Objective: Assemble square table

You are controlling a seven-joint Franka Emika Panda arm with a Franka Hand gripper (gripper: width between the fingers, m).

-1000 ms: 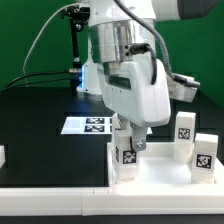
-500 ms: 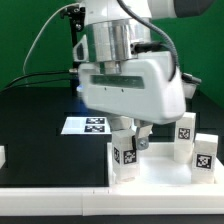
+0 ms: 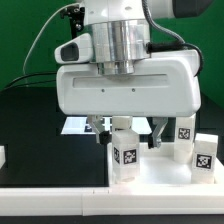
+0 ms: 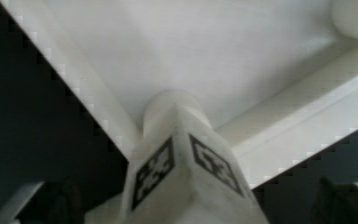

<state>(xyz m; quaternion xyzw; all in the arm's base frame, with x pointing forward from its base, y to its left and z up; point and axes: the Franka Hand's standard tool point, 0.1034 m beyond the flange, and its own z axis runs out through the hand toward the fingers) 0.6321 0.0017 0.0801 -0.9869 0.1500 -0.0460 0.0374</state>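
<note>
The table top [image 3: 150,172] lies flat on the black work table [image 3: 30,120], at about 5 o'clock in the exterior view. One leg [image 3: 124,152] stands upright on it, near the corner that is closest to the camera on the exterior view's left. The claw [image 3: 126,124] hangs directly above this leg. Its fingers stand wide apart, one on each side of the top of the leg, and they do not press it. In the wrist view the leg [image 4: 179,165] comes up between the two dark fingertips [image 4: 30,205], with free space on both sides, so the claw is open and holds nothing.

Two more legs can be seen at about 3 o'clock. One [image 3: 184,133] stands behind the claw and the other [image 3: 204,155] stands near the edge of the picture. Both are upright, and they seem to stand at the two right-hand corners of the table top; I cannot tell whether they are fixed. A fourth leg shows just behind the first one, between the fingers.

In my judgement the task is in its late part. The first leg is in its place at the corner, though I cannot see how tight it sits. The other legs already stand at their corners. The marker board [image 3: 85,125] lies near the centre of the exterior view, partly behind the hand.
</note>
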